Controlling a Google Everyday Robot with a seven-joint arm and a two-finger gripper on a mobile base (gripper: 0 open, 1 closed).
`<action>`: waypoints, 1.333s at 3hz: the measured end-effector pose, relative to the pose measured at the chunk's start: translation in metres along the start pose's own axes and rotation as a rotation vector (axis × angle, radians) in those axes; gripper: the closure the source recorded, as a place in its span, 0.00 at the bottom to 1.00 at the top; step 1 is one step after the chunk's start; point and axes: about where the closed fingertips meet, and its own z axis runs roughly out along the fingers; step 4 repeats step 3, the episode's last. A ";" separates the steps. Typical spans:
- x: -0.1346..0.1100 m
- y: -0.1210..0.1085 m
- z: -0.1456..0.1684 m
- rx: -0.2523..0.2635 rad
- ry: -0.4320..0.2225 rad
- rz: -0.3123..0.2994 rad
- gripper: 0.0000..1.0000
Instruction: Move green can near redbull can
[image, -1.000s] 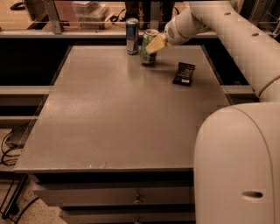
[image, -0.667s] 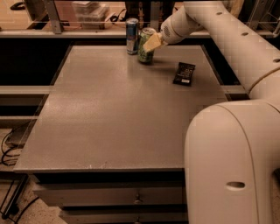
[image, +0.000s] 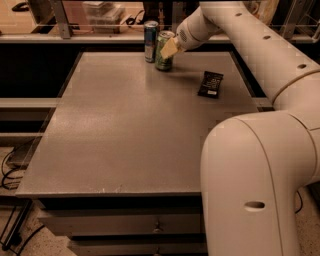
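The green can (image: 161, 56) stands upright at the far edge of the grey table (image: 135, 125), just right of the slim blue and silver redbull can (image: 150, 34). The two cans are almost touching. My gripper (image: 170, 48) reaches in from the right and is opening at the green can's upper right side, with one pale finger (image: 170, 49) across its front. The other finger is hidden behind the can.
A small black packet (image: 210, 83) lies on the table to the right of the cans. My white arm (image: 260, 55) crosses the right side of the view. A shelf with clutter (image: 102, 10) runs behind the table.
The gripper and the green can have shifted a little left, closer to the redbull can.
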 end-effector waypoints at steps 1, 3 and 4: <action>-0.001 0.009 0.001 -0.007 0.009 -0.028 0.13; 0.001 0.010 0.004 -0.010 0.013 -0.028 0.00; 0.001 0.010 0.004 -0.010 0.013 -0.028 0.00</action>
